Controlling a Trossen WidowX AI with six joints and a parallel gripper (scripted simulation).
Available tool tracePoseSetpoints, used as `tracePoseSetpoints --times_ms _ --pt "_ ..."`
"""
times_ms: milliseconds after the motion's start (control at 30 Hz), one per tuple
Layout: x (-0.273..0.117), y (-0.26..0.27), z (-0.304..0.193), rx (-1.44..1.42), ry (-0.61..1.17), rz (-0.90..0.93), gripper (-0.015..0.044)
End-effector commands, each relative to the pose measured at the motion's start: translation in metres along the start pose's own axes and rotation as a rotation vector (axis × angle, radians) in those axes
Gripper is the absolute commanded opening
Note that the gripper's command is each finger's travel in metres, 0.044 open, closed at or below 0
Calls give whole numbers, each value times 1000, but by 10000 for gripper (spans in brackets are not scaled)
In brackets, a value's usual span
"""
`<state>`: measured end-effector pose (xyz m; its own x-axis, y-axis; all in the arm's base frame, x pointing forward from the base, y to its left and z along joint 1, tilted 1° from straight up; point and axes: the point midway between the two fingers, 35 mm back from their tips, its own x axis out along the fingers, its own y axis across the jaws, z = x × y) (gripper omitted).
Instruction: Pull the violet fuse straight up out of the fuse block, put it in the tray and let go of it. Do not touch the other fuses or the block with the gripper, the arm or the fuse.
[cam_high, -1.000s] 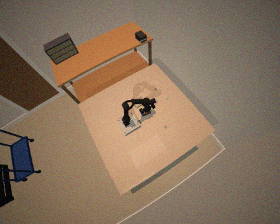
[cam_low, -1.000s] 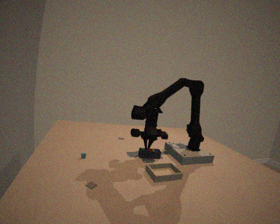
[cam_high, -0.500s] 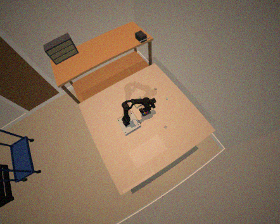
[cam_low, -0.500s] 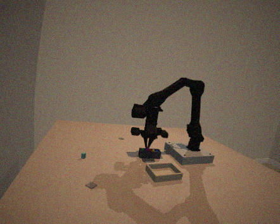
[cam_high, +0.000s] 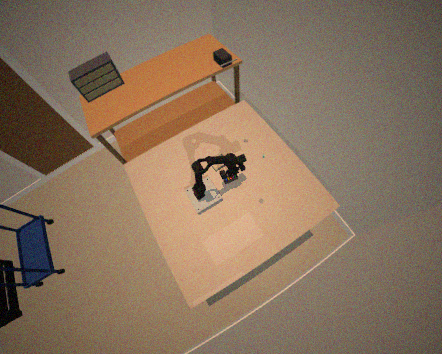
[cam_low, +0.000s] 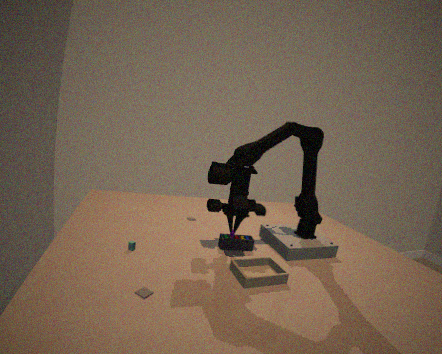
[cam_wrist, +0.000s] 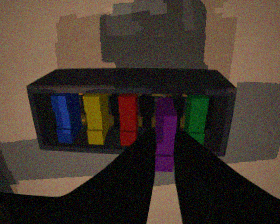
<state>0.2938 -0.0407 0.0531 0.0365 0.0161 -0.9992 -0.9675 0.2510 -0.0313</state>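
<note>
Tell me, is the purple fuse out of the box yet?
Partly. The violet fuse, pinched in the tool, sticks out past its neighbours in the wrist view, yet its lower end remains inside the fuse block.

Top view: high overhead, tilted, far off; takes in the whole counter (cam_high: 280, 200), the arm (cam_high: 210, 170) small at centre, plus floor and furniture around.

Exterior view: low, near one counter (cam_low: 100, 280) edge, facing the arm (cam_low: 280, 150) against the far wall; medium range.

Wrist view: rides behind the pincer (cam_wrist: 164, 153), looking down along its fingers, very close on the fuse block (cam_wrist: 131, 85).

All three share the fuse block.
</note>
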Motion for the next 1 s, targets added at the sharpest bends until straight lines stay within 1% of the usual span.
tracePoseSetpoints --times_ms 0,967 --pt "-3 0 0 -3 2 0 0" --pt "-18 0 -1 -4 4 0 0"
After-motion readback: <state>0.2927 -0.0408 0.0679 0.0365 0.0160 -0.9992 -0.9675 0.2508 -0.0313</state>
